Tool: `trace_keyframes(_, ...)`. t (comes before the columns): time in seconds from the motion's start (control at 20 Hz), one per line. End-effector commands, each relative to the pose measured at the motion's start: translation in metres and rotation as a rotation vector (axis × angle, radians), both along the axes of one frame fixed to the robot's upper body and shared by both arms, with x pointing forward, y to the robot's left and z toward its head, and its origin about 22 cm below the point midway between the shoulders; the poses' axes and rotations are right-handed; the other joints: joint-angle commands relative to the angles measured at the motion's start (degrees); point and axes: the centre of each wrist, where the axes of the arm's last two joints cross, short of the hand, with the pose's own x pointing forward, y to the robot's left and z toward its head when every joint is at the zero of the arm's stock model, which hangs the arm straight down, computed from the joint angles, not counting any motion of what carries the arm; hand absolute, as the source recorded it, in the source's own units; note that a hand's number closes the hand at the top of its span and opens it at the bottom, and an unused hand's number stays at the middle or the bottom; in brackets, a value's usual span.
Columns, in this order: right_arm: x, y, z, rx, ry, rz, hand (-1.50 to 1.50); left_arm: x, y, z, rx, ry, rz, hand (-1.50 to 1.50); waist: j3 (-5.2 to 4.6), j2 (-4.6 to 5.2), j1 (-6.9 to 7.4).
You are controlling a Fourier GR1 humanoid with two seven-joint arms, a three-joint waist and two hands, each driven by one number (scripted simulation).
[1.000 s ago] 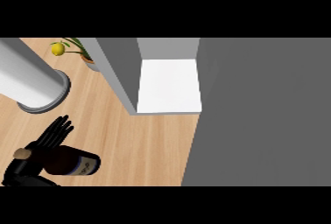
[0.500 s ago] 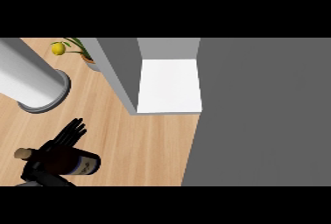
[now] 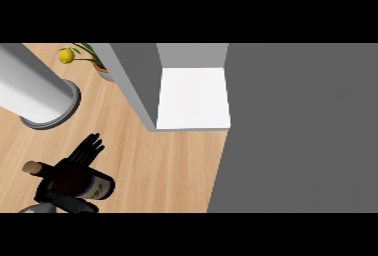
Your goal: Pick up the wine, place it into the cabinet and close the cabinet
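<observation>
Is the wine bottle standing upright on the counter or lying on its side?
Standing upright: the wine bottle stands on the counter, cork pointing up, between the left hand's fingers and thumb.

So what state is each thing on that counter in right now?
wine bottle: standing on the counter, cork end up
left hand: at the bottle's side, fingers straight
cabinet: open, white shelf bare
grey cylinder: upright
potted plant: upright by the cabinet
</observation>
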Motion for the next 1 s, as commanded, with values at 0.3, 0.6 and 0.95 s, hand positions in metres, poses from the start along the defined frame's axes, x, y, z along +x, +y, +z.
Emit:
trace_keyframes(0.3,-0.037,-0.015,0.022,0.03,-0.072,-0.01,-1.5,-0.004,-0.011,-0.01,-0.091,-0.067,-0.008,1.5,0.02,-0.03,0.3)
trace_keyframes(0.6,-0.036,-0.017,0.02,0.036,-0.074,0.004,-1.5,0.0,-0.028,-0.007,-0.071,-0.171,0.094,1.5,0.06,-0.07,0.33)
trace_keyframes(0.95,-0.041,-0.014,0.016,0.048,-0.054,-0.007,-1.5,0.003,-0.072,-0.026,-0.08,-0.249,0.281,1.5,0.02,-0.06,0.06)
